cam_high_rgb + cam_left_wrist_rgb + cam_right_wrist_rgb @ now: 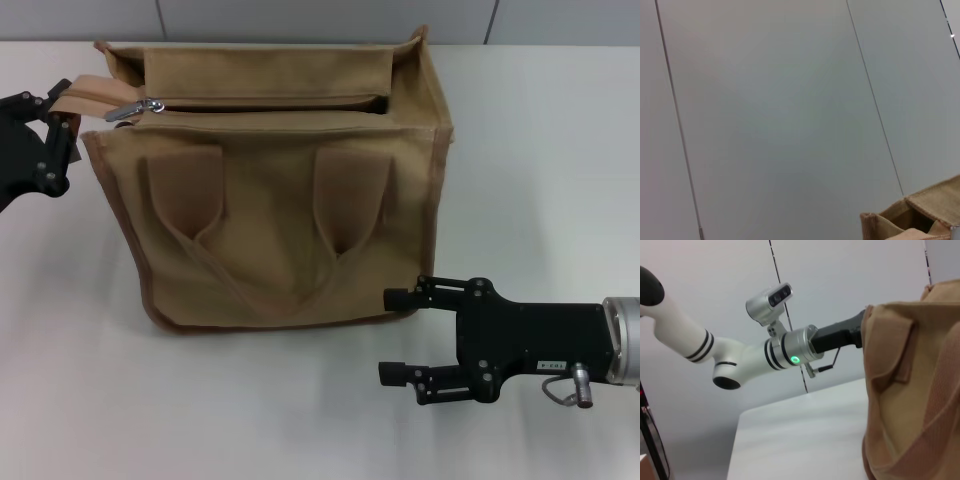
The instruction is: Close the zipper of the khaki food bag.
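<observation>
The khaki food bag point(280, 200) stands upright in the middle of the white table, handles hanging down its front. Its zipper point(270, 101) runs along the top and gapes dark, with the silver pull tab point(150, 105) at the left end. The zipper's fabric tail point(82, 93) sticks out straight past the bag's left corner into my left gripper point(62, 105), which looks shut on it. My right gripper point(395, 335) hovers open at the bag's lower right front corner, holding nothing. A corner of the bag point(920, 210) shows in the left wrist view, its side point(915, 390) in the right wrist view.
The white table point(300, 400) stretches in front of and to both sides of the bag. A grey panelled wall point(790, 100) rises behind it. The left arm point(790, 352) shows reaching to the bag's far side in the right wrist view.
</observation>
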Available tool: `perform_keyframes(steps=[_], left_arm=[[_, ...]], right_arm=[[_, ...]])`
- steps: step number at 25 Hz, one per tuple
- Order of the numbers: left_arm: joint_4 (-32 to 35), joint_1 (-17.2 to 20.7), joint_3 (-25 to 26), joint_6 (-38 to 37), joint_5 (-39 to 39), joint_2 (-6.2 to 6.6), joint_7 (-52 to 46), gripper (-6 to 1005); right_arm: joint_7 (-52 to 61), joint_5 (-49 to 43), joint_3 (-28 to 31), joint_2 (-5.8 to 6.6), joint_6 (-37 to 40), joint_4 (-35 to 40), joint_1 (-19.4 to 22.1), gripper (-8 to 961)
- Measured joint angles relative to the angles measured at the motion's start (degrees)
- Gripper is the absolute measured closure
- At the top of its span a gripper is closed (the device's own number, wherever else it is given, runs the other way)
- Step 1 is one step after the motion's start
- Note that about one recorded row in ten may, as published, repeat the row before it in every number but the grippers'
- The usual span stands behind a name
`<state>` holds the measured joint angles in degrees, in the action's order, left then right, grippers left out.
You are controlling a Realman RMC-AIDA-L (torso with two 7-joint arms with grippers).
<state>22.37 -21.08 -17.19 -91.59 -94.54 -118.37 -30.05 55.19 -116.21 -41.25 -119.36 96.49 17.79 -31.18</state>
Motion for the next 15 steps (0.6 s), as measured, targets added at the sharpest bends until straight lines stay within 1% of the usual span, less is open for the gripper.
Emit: perform_keyframes(steps=[7,15], left_arm=[[-0.05,-0.11,0.29,0.77,-0.02,0.0,-0.43,982],[-0.05,-0.34,0.05,1.18,-0.03,-0.04,-0.61,980]], right_arm=[[-0.08,1.16,0.01,-0.03,1.64,-0.02,-0.1,144],[-0.05,1.55,0.03,0.0,1.65,0.05,-0.83,144]])
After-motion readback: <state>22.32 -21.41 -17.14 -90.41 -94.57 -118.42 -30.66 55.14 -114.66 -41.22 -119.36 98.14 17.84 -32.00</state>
